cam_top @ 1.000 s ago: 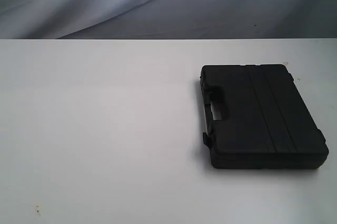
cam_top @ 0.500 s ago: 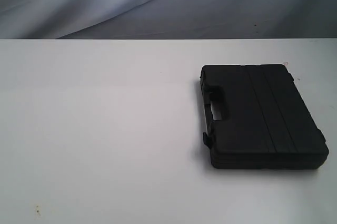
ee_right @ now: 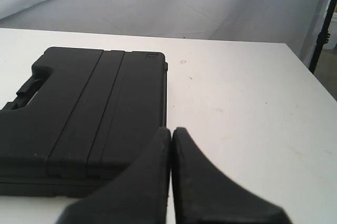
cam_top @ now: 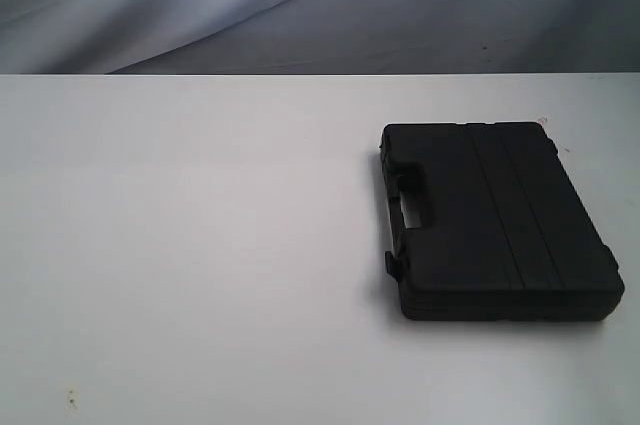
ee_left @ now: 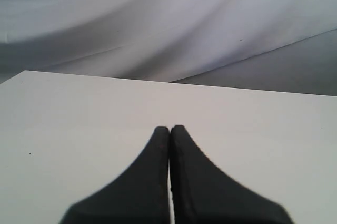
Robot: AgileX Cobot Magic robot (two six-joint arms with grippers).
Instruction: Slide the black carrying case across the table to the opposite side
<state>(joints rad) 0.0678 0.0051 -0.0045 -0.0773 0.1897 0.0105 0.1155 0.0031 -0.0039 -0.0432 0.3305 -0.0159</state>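
Lying flat on the table (cam_top: 200, 245), the black carrying case (cam_top: 495, 220) sits near the right gripper (ee_right: 171, 129), closed like the left gripper (ee_left: 169, 127).

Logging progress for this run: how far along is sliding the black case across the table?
Done: nothing; the black ribbed plastic carrying case lies on the right side of the white tabletop. In hand: the right pincer, shut, sits beside the case's edge; contact is unclear. The left pincer is shut over bare table. Left: the whole slide across.

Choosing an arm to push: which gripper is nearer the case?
Right. The right gripper, shut, has the case close before it; the left gripper, shut, sees table but no case.
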